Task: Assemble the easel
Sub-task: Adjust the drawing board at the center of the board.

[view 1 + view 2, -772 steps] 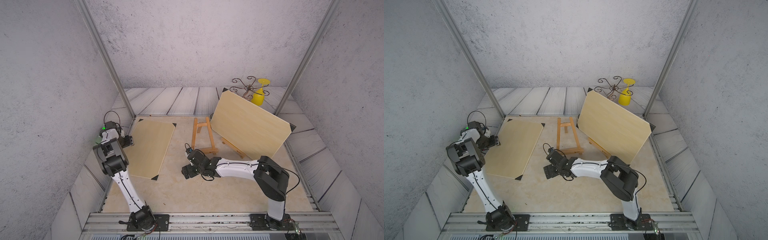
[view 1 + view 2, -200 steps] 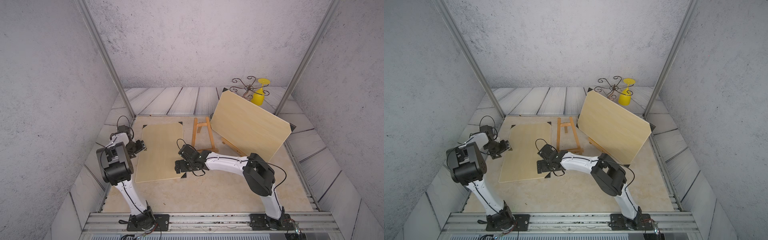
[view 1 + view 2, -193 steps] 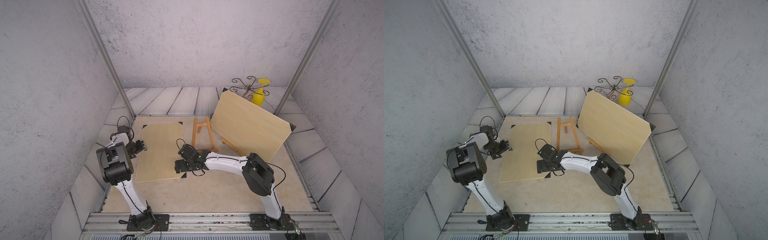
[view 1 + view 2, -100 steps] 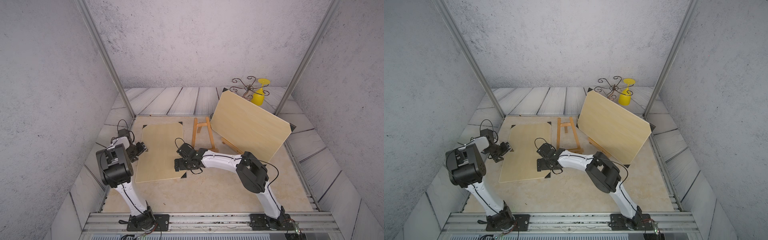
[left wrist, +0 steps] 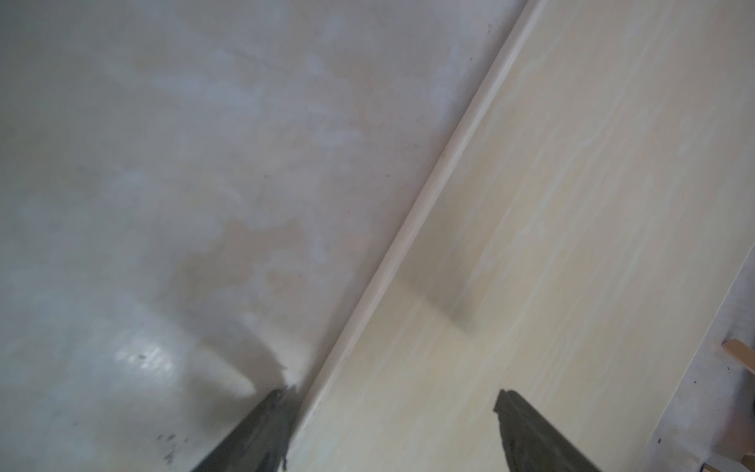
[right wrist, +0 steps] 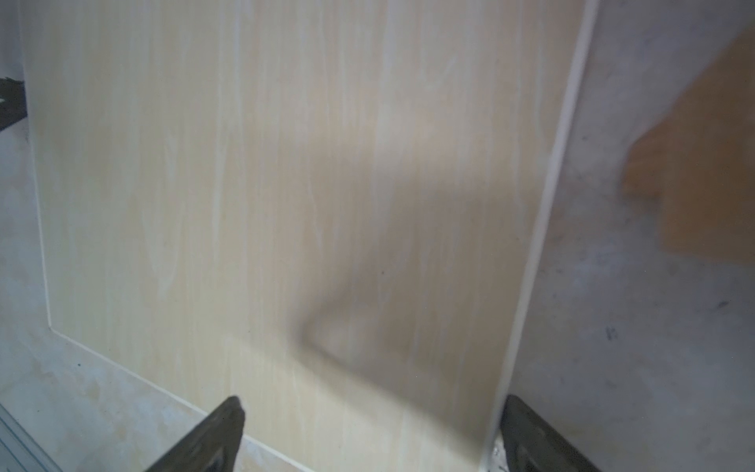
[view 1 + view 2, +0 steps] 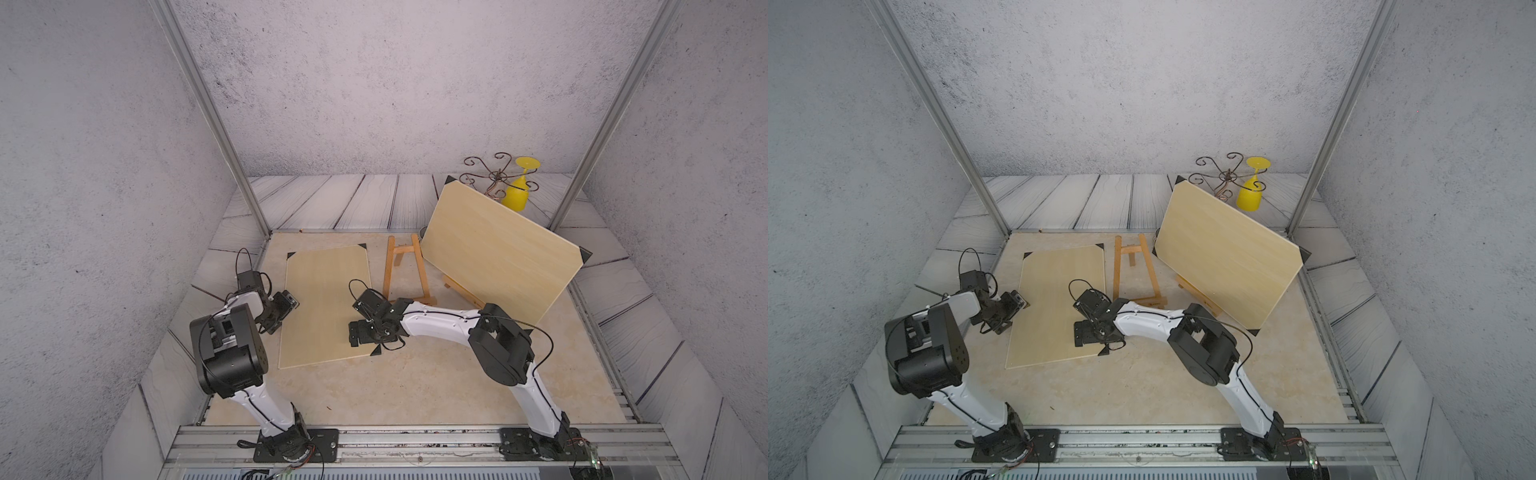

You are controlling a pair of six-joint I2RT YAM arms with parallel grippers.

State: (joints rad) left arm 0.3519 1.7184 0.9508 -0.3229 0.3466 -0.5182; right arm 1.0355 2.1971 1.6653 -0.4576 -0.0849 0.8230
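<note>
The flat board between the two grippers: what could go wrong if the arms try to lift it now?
1. The flat board lies flat, and the left gripper and right gripper are open, each astride one long edge. The fingers may slip off the thin edge instead of getting under it.
2. The right arm runs close by the foot of the small easel. Raising the board could knock it, perhaps also the large leaning board beside it.
</note>
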